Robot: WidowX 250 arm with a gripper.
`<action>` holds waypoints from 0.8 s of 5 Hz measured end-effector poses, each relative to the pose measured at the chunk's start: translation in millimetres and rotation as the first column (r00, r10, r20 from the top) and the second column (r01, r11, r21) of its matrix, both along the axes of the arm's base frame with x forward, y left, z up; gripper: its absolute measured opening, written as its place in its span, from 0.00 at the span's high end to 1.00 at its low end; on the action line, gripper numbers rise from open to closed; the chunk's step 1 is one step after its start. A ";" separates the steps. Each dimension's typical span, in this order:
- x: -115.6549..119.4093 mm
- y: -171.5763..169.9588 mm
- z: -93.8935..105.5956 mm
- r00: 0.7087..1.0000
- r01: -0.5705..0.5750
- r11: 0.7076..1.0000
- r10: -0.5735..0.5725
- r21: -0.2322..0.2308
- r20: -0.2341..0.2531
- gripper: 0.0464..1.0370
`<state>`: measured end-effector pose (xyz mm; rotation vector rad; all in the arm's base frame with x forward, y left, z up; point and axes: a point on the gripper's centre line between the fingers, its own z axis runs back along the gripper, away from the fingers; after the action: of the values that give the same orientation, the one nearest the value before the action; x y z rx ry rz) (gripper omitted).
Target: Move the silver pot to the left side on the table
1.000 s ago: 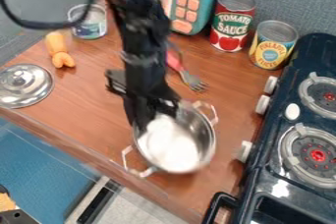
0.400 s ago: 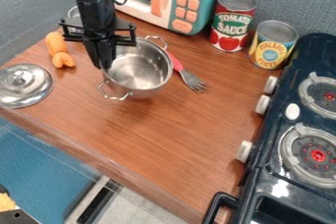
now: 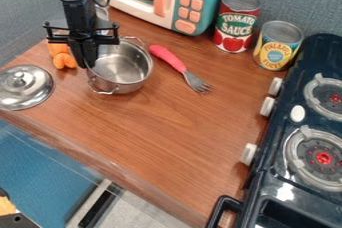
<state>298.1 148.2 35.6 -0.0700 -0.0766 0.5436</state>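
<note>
While pinching the silver pot [image 3: 127,67] by its rim between nearly closed jaws, holds it upright at the left of the tabletop [image 3: 167,132], between lid [image 3: 28,91] and red-handled fork [image 3: 169,58], probably favouring that thin edge to steer without tipping.

Tomato Sauce can [image 3: 236,22], Pineapple Slices can [image 3: 276,47]

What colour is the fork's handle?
The fork's handle is pinkish red, best seen in the camera view.
</note>
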 end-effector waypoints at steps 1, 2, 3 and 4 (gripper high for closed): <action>0.5 17.8 -5.8 0.998 -0.055 0.998 0.055 -0.002 -0.011 0.98; 5.3 23.7 -7.8 0.998 -0.064 0.998 0.064 -0.001 -0.015 0.98; 6.4 31.3 -10.3 0.996 -0.083 0.997 0.083 -0.005 -0.022 0.95; 5.1 32.8 -14.1 0.994 -0.099 0.995 0.098 -0.024 -0.055 0.77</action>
<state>303.2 181.1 21.5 -0.0775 -0.0205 0.6451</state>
